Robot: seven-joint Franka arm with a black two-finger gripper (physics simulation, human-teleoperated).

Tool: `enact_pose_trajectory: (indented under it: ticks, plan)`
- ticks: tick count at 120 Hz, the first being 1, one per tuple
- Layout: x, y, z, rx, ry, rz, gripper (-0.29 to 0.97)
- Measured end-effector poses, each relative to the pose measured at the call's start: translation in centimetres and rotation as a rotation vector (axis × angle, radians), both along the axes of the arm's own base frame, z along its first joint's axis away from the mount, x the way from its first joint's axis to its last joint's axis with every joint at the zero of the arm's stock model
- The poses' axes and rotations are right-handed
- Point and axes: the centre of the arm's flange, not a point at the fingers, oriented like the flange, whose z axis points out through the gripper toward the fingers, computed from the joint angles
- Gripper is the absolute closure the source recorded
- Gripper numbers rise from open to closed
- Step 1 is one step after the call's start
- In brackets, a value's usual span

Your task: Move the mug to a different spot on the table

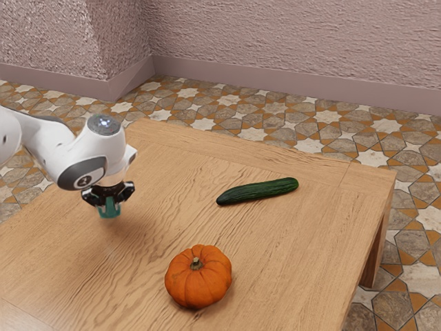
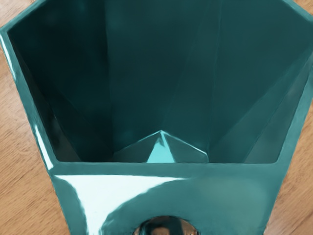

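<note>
"While the arm [image 1: 62,155] reaches in from the exterior view's left, where does the mug [image 1: 109,211] sit?"

"Under the hand, over the part of the table [image 1: 296,262] that lies by its edge on the exterior view's left, roughly midway along that edge. It is teal and upright, with its mouth toward the hand."

"And the gripper [image 1: 108,203] — how do the jaws stand?"

"Narrow, closed on the mug from two sides at its top. Whether the base touches the wood or hangs just clear of it, I cannot tell."

"What does the wrist view give?"

"A look straight down into the mug [image 2: 156,88]: faceted teal walls, an angular rim, a pale pointed facet at the bottom. One wall lies right under the hand, glossy, with a round shiny spot low on it. Wood grain of the table [image 2: 19,161] shows outside the rim on both sides."

"What else is on the table?"

"A cucumber [image 1: 258,190] — dark green, lying flat, well apart from the mug, in the middle of the table and nearer the far edge. Its thicker end points toward the far corner on the exterior view's right. A pumpkin [image 1: 198,277], orange with a short stem up, stands toward the near edge, well apart from both the mug and the cucumber."
</note>
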Motion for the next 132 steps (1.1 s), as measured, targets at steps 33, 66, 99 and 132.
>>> enact_pose_trajectory:
  ticks: [33, 66, 99, 132]
  plan:
    - [-2.6, -5.2, 0.8, -0.010, -0.089, -0.085, 0.64]
    - [-3.8, -15.4, 0.9, -0.024, -0.155, -0.234, 0.62]
    - [-5.2, -23.2, 0.8, -0.044, -0.199, -0.360, 0.62]
    - [-2.6, -12.7, 0.1, -0.040, -0.228, -0.137, 0.62]
